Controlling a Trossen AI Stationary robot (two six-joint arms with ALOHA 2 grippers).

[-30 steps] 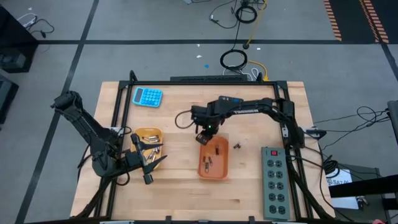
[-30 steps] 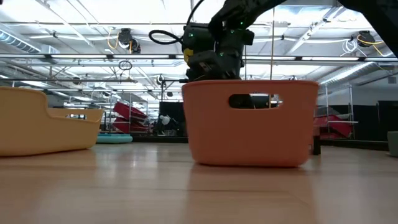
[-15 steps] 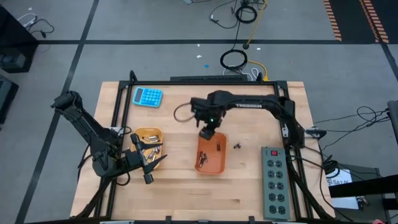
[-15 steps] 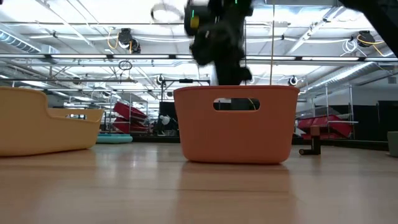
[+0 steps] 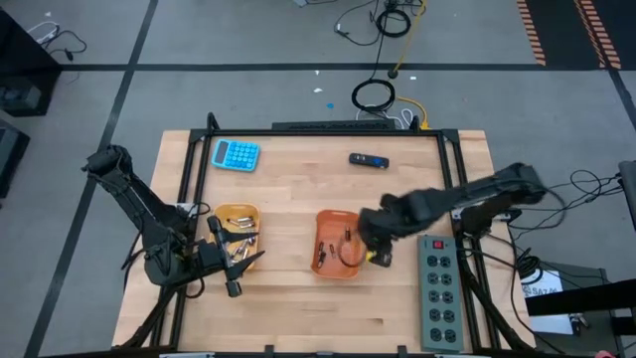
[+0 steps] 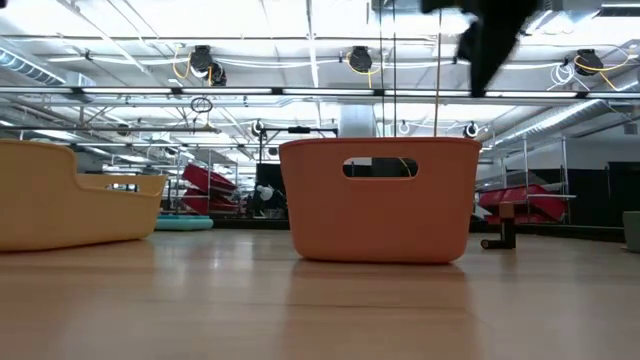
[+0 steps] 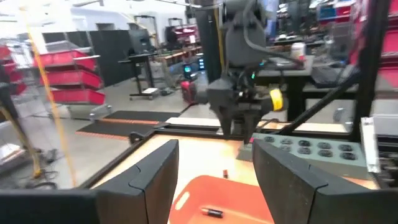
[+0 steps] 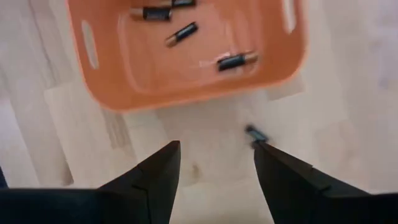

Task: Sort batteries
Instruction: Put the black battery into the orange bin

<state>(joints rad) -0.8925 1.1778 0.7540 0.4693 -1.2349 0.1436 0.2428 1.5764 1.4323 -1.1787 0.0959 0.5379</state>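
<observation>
The right gripper (image 5: 376, 237) hangs with fingers spread over bare wood just beside the orange tray (image 5: 323, 267), with the power strip (image 5: 440, 288) close on its other side, so the corridor there is narrow. A loose battery (image 8: 255, 133) lies on the wood in that corridor. The left gripper (image 5: 241, 262) crowds the yellow tray (image 5: 221, 212). The table (image 5: 288, 313) is open between the two trays and along its near edge.
</observation>
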